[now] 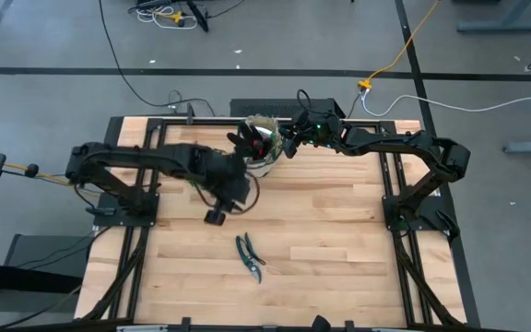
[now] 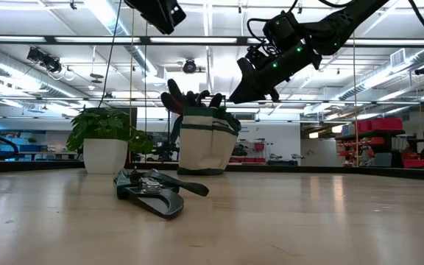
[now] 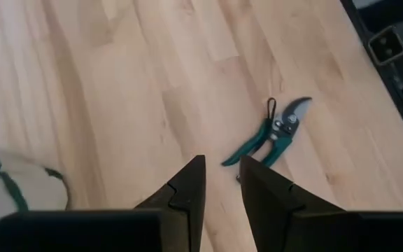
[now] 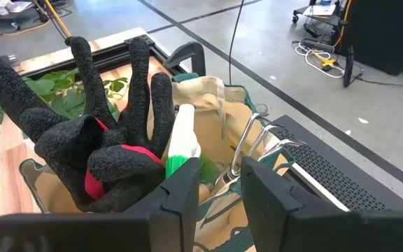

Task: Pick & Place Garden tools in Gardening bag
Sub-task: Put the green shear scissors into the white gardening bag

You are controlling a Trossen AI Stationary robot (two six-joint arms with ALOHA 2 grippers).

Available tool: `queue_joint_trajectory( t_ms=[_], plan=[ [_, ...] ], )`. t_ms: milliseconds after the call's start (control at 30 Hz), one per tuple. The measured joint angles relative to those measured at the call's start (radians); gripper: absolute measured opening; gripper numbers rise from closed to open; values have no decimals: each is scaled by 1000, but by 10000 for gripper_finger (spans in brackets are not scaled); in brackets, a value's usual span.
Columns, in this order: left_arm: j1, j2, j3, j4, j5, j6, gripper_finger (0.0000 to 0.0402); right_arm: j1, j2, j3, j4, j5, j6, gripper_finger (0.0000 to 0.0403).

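Observation:
The beige gardening bag [image 1: 261, 152] with green trim stands at the table's far middle. A black-and-red glove [image 4: 96, 140], a white-and-green item [image 4: 180, 150] and a rake's metal tines [image 4: 257, 140] stick out of its mouth. Green-handled pruning shears [image 1: 250, 257] lie flat on the wood nearer the front, and also show in the left wrist view [image 3: 271, 133]. My left gripper [image 3: 221, 159] hangs above the table between bag and shears, fingers apart and empty. My right gripper [image 4: 219, 168] is over the bag's mouth, its fingers apart. My right gripper slants down over the bag's rim [image 2: 227, 110] from the table's right; its own fingers hide the spot, so I cannot tell whether it touches the bag.
A leafy plant in a white pot [image 2: 105, 143] stands just left of the bag; its leaves [image 4: 54, 94] show beside the bag. Bare wood lies around the shears and toward the near edge. Black frame rails [image 1: 395, 198] run along the table's sides.

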Motion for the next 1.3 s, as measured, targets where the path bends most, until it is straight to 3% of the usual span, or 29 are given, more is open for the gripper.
queue_joint_trajectory(
  t_ms=[467, 600, 900, 1067, 1300],
  plan=[
    [-210, 190, 0, 2, -26, -46, 96, 0, 0, 0, -5, 0, 21, 107],
    [-267, 256, 0, -7, -54, 26, 96, 0, 0, 0, -2, 0, 25, 107],
    [-339, 371, 0, -25, -264, 165, 96, 0, 0, 0, 6, 0, 50, 107],
    [-358, 420, 0, -24, -288, 134, 97, 0, 0, 0, 0, 0, 50, 107],
    [-388, 445, 0, -18, -326, 231, 97, 0, 0, 0, 1, 0, 50, 107]
  ],
)
